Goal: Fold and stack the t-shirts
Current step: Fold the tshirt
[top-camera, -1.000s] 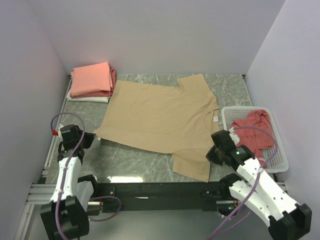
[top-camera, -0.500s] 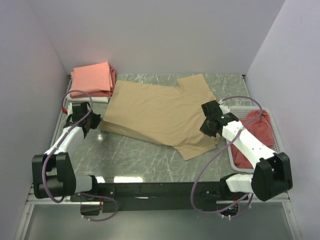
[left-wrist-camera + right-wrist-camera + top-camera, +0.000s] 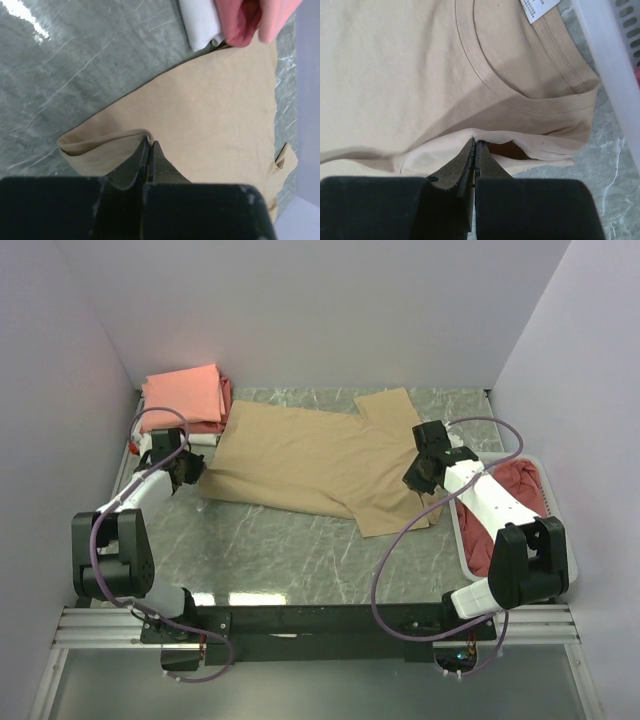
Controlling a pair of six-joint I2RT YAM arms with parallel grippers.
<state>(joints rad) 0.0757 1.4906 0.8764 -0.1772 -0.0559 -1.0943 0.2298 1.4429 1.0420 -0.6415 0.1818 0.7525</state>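
A tan t-shirt (image 3: 310,455) lies across the middle of the table, its near edge lifted and drawn back over itself. My left gripper (image 3: 192,473) is shut on the shirt's left hem corner (image 3: 145,135). My right gripper (image 3: 418,478) is shut on the shirt's edge by the collar (image 3: 477,137); the neck label (image 3: 538,7) shows above. A stack of folded salmon-pink, red and white t-shirts (image 3: 183,400) sits at the back left. A dusty red t-shirt (image 3: 515,490) lies crumpled in the basket.
A white slatted basket (image 3: 470,555) stands at the right edge, close beside my right arm; its rim shows in the right wrist view (image 3: 607,60). The folded stack's corner shows in the left wrist view (image 3: 230,22). Grey walls close in three sides.
Both grippers have carried the tan shirt's near edge away from the arm bases toward the back, folding it over. The near sleeve has moved with it.
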